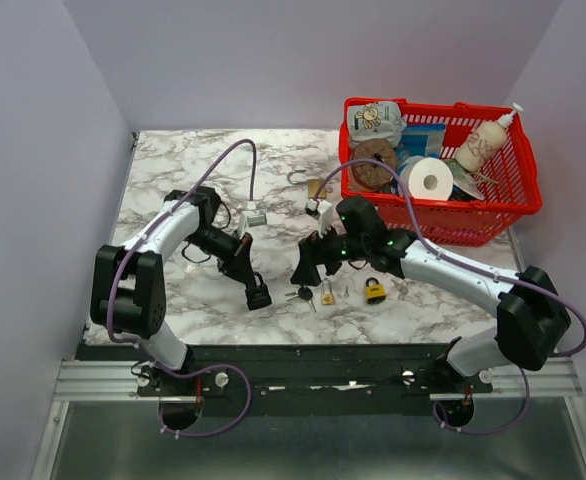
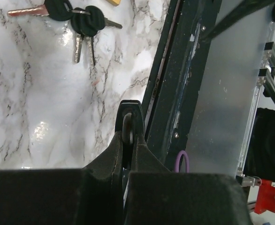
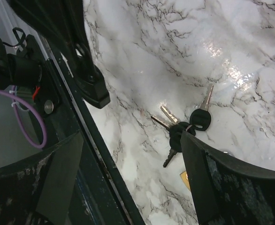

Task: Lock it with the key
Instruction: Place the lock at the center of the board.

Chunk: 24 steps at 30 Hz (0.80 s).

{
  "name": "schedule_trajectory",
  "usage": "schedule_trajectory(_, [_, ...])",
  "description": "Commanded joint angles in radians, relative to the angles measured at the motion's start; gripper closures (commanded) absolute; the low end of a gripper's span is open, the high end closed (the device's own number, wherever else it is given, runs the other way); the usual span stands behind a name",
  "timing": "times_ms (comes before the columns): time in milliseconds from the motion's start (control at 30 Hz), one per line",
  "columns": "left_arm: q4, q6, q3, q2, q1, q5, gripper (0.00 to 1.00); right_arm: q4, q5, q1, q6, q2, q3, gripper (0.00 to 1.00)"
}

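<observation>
A bunch of black-headed keys (image 1: 301, 294) lies on the marble table near its front edge. It also shows in the left wrist view (image 2: 79, 18) and the right wrist view (image 3: 189, 125). A small brass padlock (image 1: 328, 294) lies just right of the keys, and a yellow padlock (image 1: 375, 291) lies further right. My left gripper (image 1: 258, 296) is shut on a black padlock, with its tip (image 2: 128, 123) over the table left of the keys. My right gripper (image 1: 303, 270) is open (image 3: 130, 140) just above the keys, with its right finger (image 3: 222, 183) over them.
A red basket (image 1: 493, 215) with a paper roll, a bottle and packets stands at the back right. A metal hook (image 1: 295, 178) and a small grey item (image 1: 254, 217) lie behind the grippers. The black front rail (image 1: 303, 352) runs close by the keys.
</observation>
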Motion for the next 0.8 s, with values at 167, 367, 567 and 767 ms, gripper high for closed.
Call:
schedule_trajectory(167, [0.088, -0.016, 0.053, 0.162, -0.069, 0.040, 1.00, -0.040, -0.017, -0.043, 0.006, -0.041, -0.041, 0.06])
schedule_trajectory(367, [0.085, -0.015, 0.091, 0.262, -0.087, 0.049, 1.00, -0.045, -0.020, -0.052, -0.005, -0.058, -0.052, 0.06])
schedule_trajectory(567, [0.076, 0.002, 0.123, 0.340, -0.096, 0.043, 1.00, -0.048, -0.023, -0.057, -0.010, -0.067, -0.053, 0.06])
schedule_trajectory(767, [0.083, 0.013, 0.145, 0.386, -0.095, 0.024, 1.00, -0.046, -0.030, -0.057, -0.008, -0.064, -0.058, 0.06])
